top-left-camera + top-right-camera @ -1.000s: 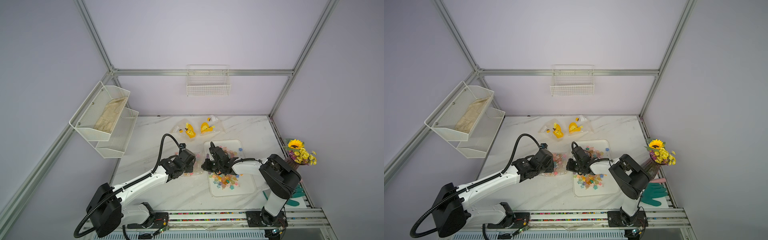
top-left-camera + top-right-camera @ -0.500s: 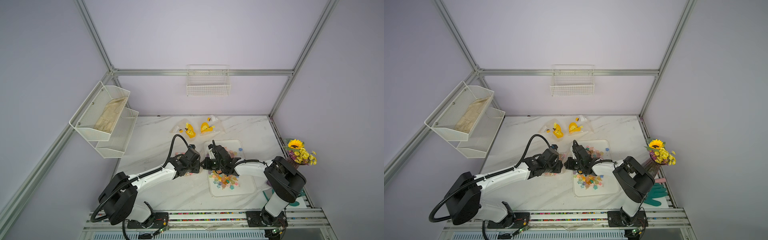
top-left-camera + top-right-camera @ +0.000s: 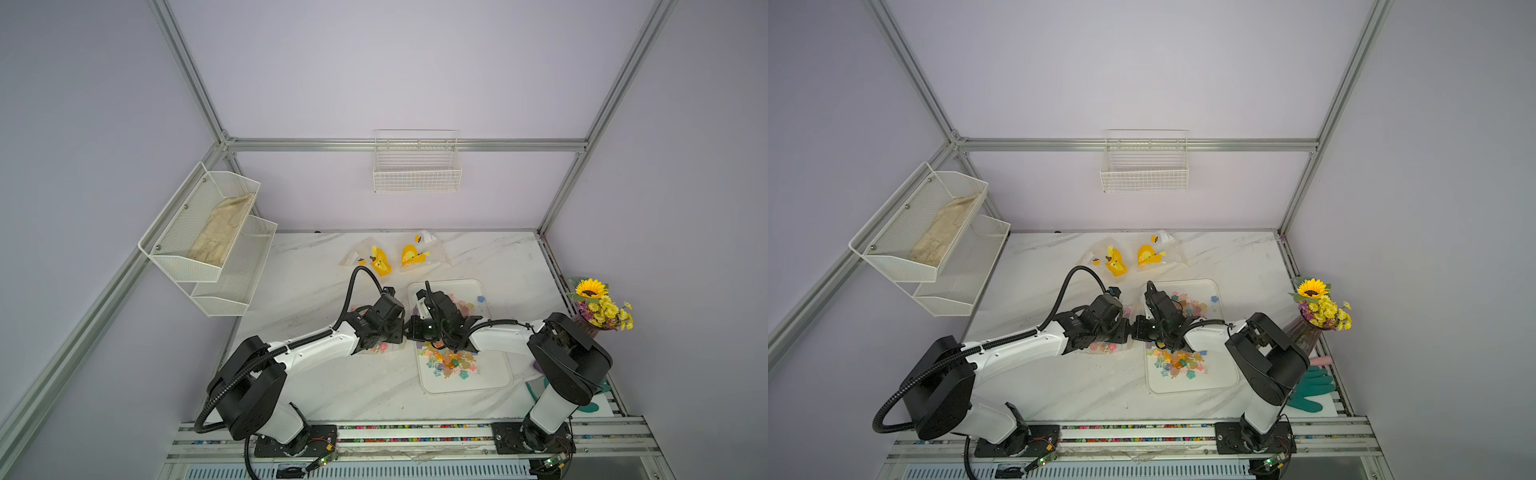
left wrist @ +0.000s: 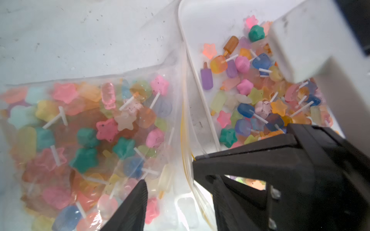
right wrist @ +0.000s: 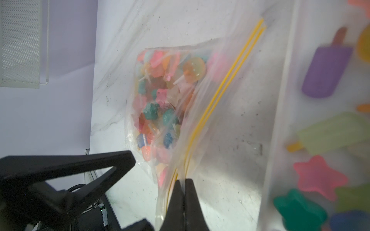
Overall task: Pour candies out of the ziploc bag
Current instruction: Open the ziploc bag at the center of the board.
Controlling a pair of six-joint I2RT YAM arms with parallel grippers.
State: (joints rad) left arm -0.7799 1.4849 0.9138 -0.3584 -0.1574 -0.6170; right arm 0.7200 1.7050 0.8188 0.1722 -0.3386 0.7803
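On the white marble-look table (image 3: pixel 374 399), just left of the white tray (image 3: pixel 465 388): ziploc bag (image 4: pixel 174 112), lying flat. Runs its bottom-to-mouth axis crosswise over the table, closed bottom toward the robot's left, mouth pointing right at the tray. Carries twin yellow zip strips (image 5: pixel 220 90) along the mouth, roughly parallel to the tray's left rim, with loose film lapping over that rim. Clear, soft, wrinkled plastic, speckled with dark flecks. Holds a thick bunch of candies (image 4: pixel 90 130) packed toward the closed end: small translucent stars, flowers, rounds and ice-lolly shapes in pink, teal, blue, orange and yellow, on thin white sticks pointing every way. More of them loose on the tray, heaped at the front half (image 3: pixel 446 363) and scattered thinner toward the back; smooth tray, rounded corners, low raised rim. At one end of the strips, right gripper (image 5: pixel 182 186) pressed together on the mouth edge, film pinched between the black fingers. Over the bag, left gripper (image 4: pixel 179 186) with jaws apart, slack mouth film between them, nothing clamped. In both top views, grippers nose to nose at the tray's left rim, bag mostly hidden under the left arm, only a strip of colour showing.
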